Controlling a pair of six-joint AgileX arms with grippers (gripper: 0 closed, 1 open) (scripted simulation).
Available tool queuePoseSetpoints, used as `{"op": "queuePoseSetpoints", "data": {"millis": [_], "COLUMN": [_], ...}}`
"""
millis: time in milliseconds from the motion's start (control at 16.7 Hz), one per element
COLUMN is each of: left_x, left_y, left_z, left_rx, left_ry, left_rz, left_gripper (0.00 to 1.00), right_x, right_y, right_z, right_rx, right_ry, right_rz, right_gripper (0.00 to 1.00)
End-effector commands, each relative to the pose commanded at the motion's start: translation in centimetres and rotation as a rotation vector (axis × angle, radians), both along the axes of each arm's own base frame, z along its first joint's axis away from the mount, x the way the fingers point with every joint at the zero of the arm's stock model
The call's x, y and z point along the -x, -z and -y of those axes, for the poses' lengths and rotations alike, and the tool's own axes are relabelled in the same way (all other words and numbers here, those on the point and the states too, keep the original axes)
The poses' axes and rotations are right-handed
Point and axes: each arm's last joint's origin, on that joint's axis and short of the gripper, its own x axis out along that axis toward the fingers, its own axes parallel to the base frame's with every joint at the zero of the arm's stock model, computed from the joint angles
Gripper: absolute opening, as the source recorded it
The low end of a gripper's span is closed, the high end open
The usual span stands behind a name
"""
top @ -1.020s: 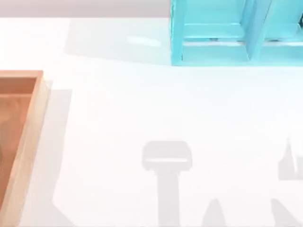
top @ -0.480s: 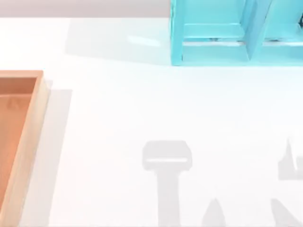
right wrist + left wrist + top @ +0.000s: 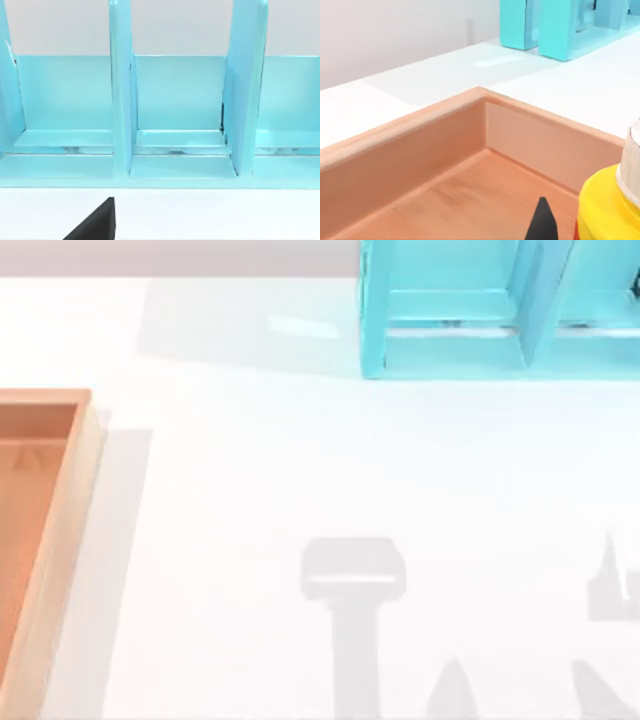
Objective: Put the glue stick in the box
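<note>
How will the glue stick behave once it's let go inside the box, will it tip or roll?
The glue stick looks rigid: yellow plastic body, so it should not flex. Its rounded body would probably roll if it fell over on the box floor. The flat wooden floor and raised walls should stop it. The left wrist view shows it over the box interior.

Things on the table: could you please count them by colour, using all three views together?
Yellow: 1, the glue stick
Orange-brown with wooden walls: 1, the box
Cyan: 1, the shelf unit
Total: 3
</note>
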Motion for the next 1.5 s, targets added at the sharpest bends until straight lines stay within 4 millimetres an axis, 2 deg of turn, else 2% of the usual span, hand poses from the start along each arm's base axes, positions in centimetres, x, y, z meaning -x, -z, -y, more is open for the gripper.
{"op": "queuePoseSetpoints", "data": {"millis": [420,720,900,1200,1500], "left_x": [0.4,-0.5,-1.6,-3.4,-4.1], "left_y": [0.6,1.2,1.5,1.9,2.4], "left_z": [-0.6,-0.7,0.1,2.6,4.3], "left_rx": [-0.121,-0.216,-0.196,-0.083,0.008], "left_ry": [-0.024,-0.070,-0.081,-0.045,-0.005], "left_rz": [0.001,0.007,0.011,0.012,-0.004], "left_gripper": [0.00,0.00,0.00,0.00,0.00], "right_x": [0.0,0.0,0.0,0.0,0.0], "right_y": [0.0,0.0,0.0,0.0,0.0], "right_z": [0.0,0.0,0.0,0.0,0.0], "right_rx": [0.000,0.000,0.000,0.000,0.000], "right_ry": [0.000,0.000,0.000,0.000,0.000], "right_rz": [0.000,0.000,0.000,0.000,0.000], "right_gripper": [1.00,1.00,1.00,1.00,1.00]}}
